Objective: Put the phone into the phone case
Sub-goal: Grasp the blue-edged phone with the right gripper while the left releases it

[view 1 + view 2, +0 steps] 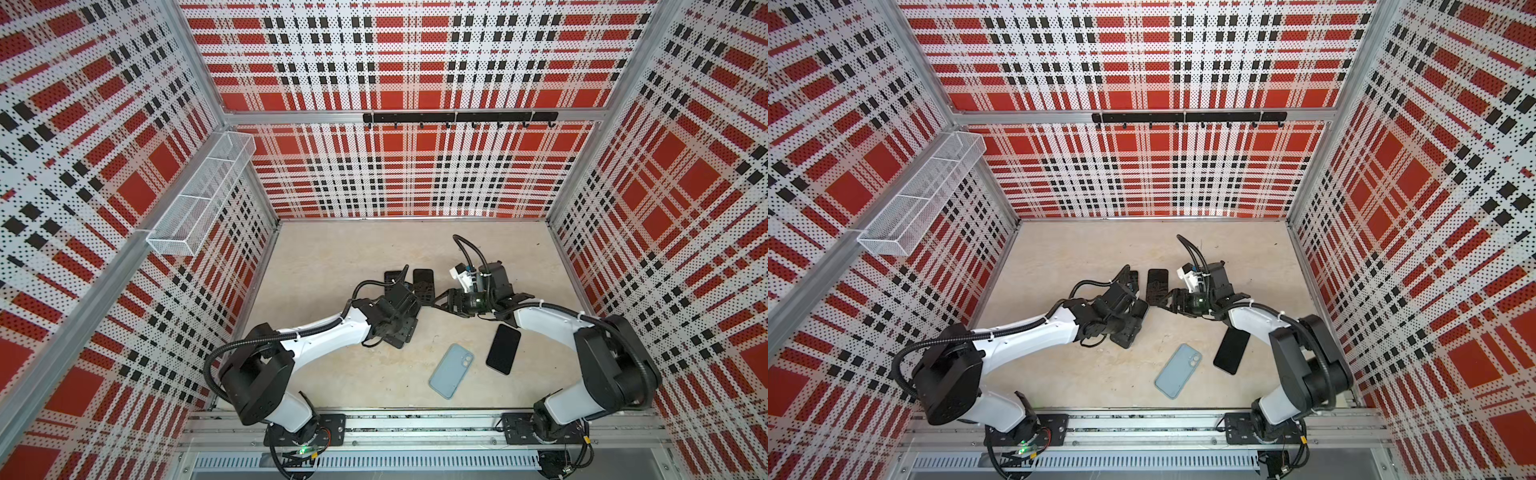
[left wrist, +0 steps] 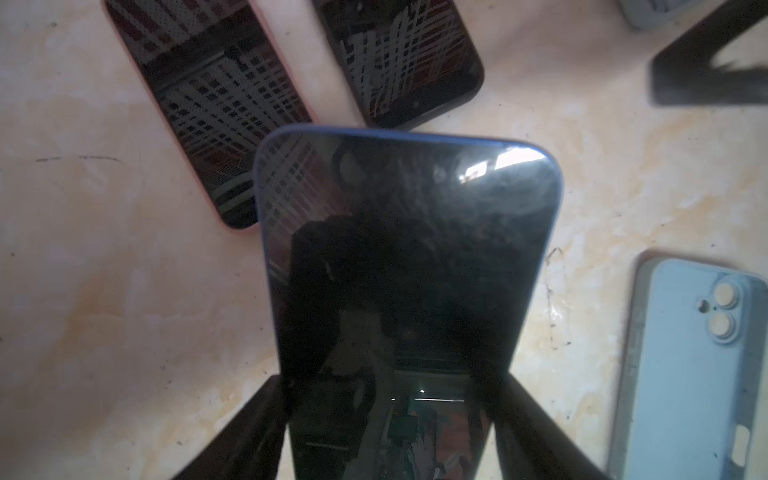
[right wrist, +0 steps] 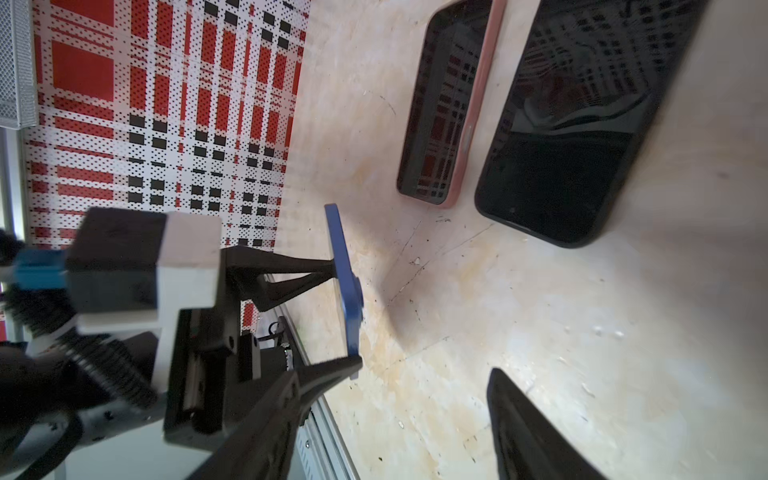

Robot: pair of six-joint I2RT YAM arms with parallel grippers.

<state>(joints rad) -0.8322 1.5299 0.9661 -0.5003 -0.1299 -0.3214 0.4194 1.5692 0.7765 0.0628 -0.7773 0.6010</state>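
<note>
Left wrist: phone [image 2: 399, 249] in left tool [image 2: 390, 382], long axis fwd, screen camward.

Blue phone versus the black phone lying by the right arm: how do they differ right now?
The blue phone is clamped in the left gripper and tilted steeply up; the black phone lies flat on the table, untouched. The blue phone shows a blue rim; the black phone looks all black. Both show a dark, glossy face.
</note>
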